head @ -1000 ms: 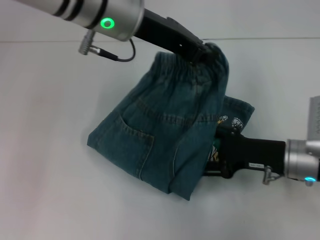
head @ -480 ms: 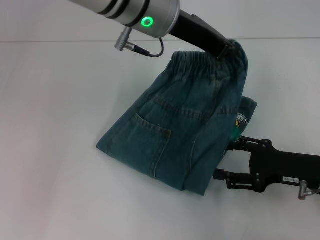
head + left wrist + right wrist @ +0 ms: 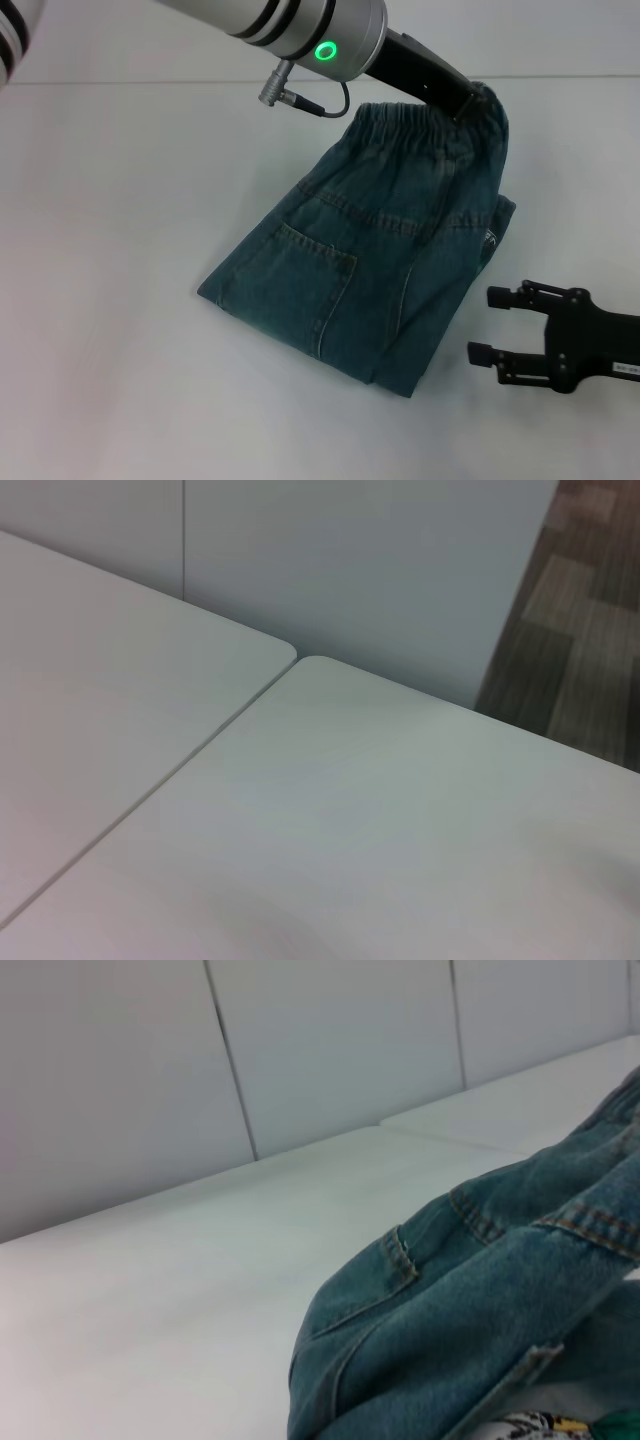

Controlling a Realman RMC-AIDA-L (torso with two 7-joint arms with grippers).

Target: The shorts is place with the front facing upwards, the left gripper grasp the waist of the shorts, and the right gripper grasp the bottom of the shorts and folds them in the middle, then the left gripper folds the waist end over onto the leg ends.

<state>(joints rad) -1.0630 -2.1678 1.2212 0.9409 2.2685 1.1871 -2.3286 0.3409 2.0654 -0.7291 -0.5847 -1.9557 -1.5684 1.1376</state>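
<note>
The blue-green denim shorts [image 3: 370, 260] lie folded lengthwise on the white table, a back pocket [image 3: 315, 275] facing up. Their gathered waist [image 3: 420, 120] is at the far right end, lifted well off the table. My all-black left gripper [image 3: 468, 102] is shut on the waist's right corner. The straight leg-end edge [image 3: 300, 345] rests on the table at the near left. My right gripper [image 3: 488, 325] stands open just right of the shorts, touching nothing. The right wrist view shows the denim [image 3: 480, 1290] close up, with a bit of the cartoon patch [image 3: 530, 1425] under it.
The white table [image 3: 120, 200] stretches to the left and in front of the shorts. The left wrist view shows only a seam between two tabletops [image 3: 180, 770], a wall and some wooden floor [image 3: 590, 630].
My right gripper has drawn back to the right. My left gripper has carried the waist a little to the right, and the shorts have shifted with it.
</note>
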